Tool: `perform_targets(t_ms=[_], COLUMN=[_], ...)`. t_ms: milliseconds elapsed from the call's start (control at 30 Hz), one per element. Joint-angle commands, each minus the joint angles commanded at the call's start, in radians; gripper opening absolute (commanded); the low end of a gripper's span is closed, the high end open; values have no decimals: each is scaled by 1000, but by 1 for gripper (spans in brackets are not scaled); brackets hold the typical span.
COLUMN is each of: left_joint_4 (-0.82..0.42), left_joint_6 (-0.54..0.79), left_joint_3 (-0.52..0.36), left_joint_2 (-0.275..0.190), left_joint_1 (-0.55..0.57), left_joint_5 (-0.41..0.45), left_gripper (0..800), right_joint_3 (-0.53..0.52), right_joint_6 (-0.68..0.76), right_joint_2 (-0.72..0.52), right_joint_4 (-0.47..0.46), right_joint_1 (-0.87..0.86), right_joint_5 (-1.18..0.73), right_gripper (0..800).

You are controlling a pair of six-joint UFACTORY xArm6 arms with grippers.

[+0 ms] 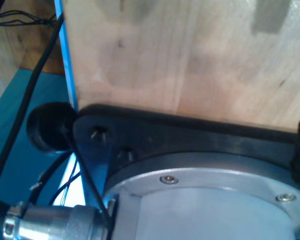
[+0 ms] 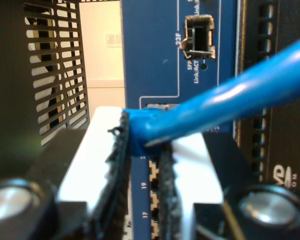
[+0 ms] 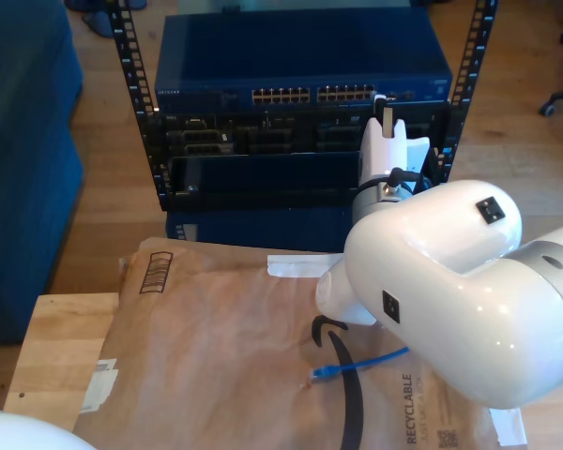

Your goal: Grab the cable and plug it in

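At the front face of the blue network switch, my second claw is seen clamped on the cable just behind its plug end; the black pads press it from both sides. In the second wrist view the cable's long axis runs obliquely, the gripped end pointing toward the row of ports and the free length rising away toward the camera. An open SFP slot lies above on the same panel. In the exterior view the white arm reaches to the rack-mounted switch, and the cable's other plug lies on the brown paper covering the tabletop, pointing toward the exterior view's left. In the first wrist view, wood and a black bracket are shown; whether my first claw is apart or together cannot be told.
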State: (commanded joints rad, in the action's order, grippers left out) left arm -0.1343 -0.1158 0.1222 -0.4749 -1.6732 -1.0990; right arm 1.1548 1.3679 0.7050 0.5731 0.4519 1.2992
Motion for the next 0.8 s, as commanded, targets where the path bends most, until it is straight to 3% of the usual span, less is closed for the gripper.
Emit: perform_targets(t_ms=[800], left_joint_4=[0], left_joint_6=[2], left_joint_3=[-2], left_joint_2=[0], left_joint_1=[0], left_joint_5=[-2], left_gripper=[800], right_joint_3=[55], right_joint_6=[0], right_joint_2=[41], right_joint_4=[-9], right_joint_1=[0], right_joint_5=[-2], right_gripper=[0])
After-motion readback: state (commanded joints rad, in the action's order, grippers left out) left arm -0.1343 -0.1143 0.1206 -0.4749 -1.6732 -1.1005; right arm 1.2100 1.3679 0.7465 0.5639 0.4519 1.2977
